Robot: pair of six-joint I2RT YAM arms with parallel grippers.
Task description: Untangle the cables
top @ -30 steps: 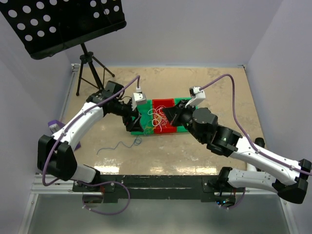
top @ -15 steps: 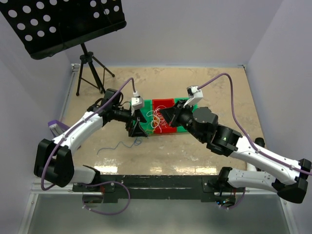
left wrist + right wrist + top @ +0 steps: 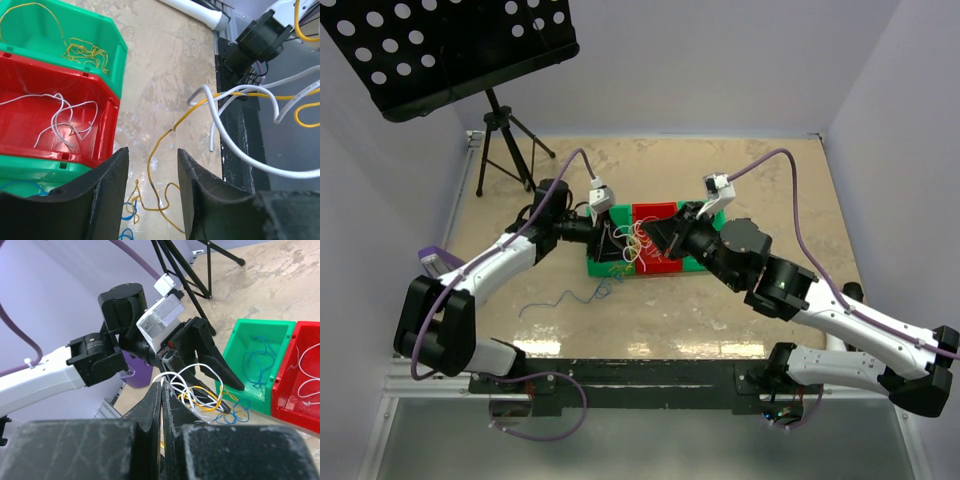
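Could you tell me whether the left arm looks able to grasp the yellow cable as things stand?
Probably yes: the left fingers stand open and the yellow cable hangs in the gap between them, with nothing in the way.

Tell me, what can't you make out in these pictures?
Top view: how the cable tangle is knotted; too small.
Left wrist view: where the white cables end; cut by the right edge.
Right wrist view: most of the red bin, cut off; which strands the right end effector pinches, behind its fingers.
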